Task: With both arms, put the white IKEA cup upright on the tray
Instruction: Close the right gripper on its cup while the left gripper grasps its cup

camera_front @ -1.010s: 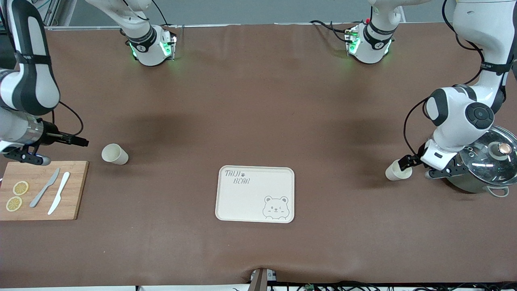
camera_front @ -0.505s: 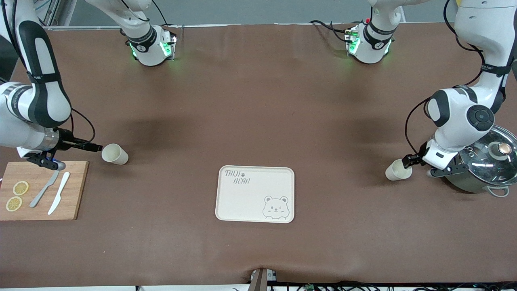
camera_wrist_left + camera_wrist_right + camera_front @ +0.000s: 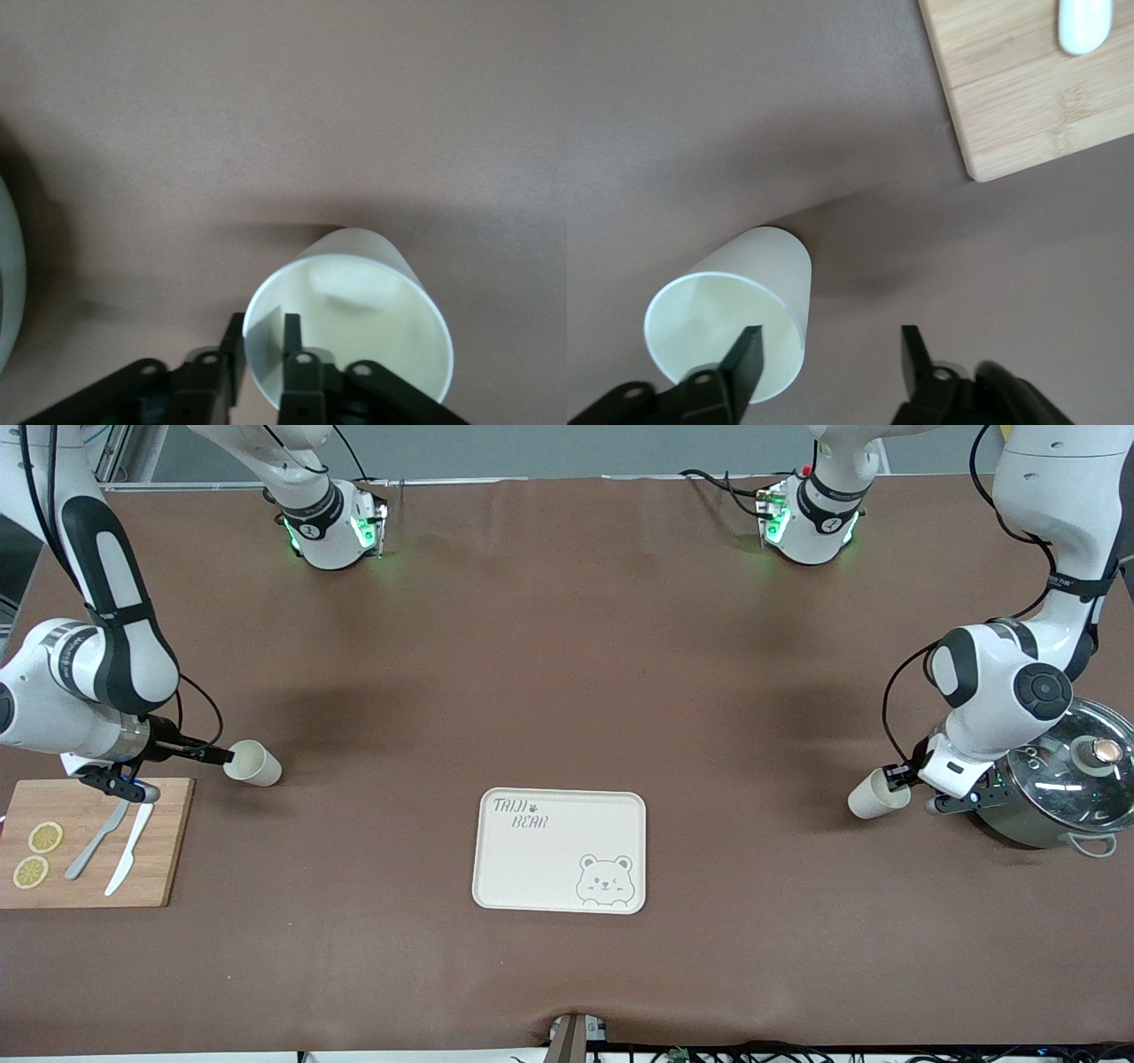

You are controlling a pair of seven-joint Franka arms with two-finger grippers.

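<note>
Both arms have closed in since earlier. Empty tray (image 3: 560, 851) sits mid-table. Left gripper (image 3: 897, 776) pinches one cup's (image 3: 877, 794) rim; right gripper (image 3: 220, 756), spread, enters the other cup (image 3: 252, 763). Lifting and placing remain.

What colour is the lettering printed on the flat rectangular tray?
Grey, on the cream rectangular tray; clearest in the front view.
</note>
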